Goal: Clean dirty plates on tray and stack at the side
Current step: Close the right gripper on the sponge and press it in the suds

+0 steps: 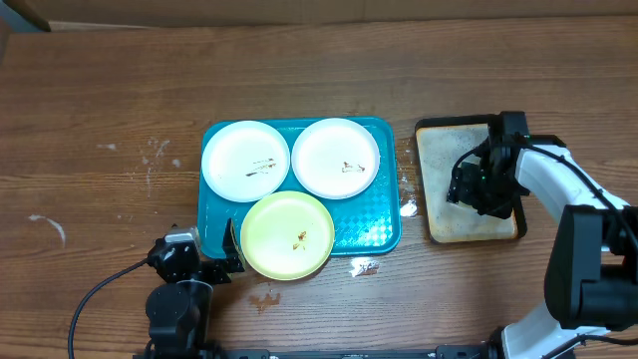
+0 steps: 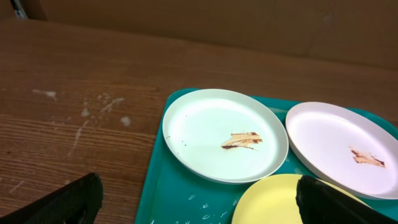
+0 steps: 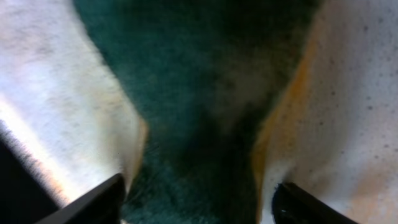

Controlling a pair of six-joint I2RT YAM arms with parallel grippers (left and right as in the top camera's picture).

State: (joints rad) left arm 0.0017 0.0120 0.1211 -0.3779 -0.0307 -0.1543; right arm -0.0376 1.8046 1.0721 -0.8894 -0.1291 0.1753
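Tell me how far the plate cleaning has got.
Done: nothing; all three plates sit smeared on the tray, none stacked aside. In hand: the right gripper straddles the sponge on the beige tray, grip unclear; the left gripper is open by the yellow plate. Left: wiping and stacking all three.

The worktop (image 1: pixel 110 90) was dark brown wood with a long, plain grain, and pale scuffs (image 1: pixel 155 152) marked its left part. A tan, cardboard-like panel (image 2: pixel 261 25) ran along its far edge under soft, even light.
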